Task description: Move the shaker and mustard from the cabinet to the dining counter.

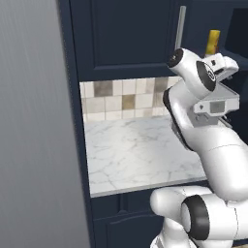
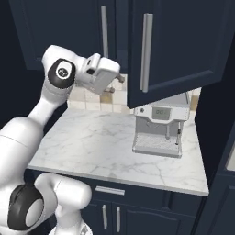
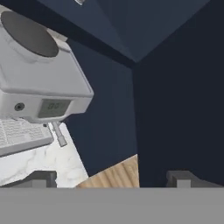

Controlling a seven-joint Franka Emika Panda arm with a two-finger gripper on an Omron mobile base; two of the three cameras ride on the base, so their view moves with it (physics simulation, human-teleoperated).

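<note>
In the left base view I see my white arm reaching up in front of the dark blue cabinet. One door has a long silver handle. A bit of the yellow mustard sticks up behind the arm, near the open part of the cabinet. Below it is the white marble tabletop with a tiled wall behind.

In the right base view the arm is bent and the hand sits high, just under the cabinet. One cabinet door hangs open over a grey coffee machine that stands on the tabletop.

In the hand view the gripper is wide open and holds nothing. Its two dark fingertips stand far apart. I see the coffee machine from above, the marble tabletop, a strip of wood floor and dark blue walls. I cannot see the shaker.
</note>
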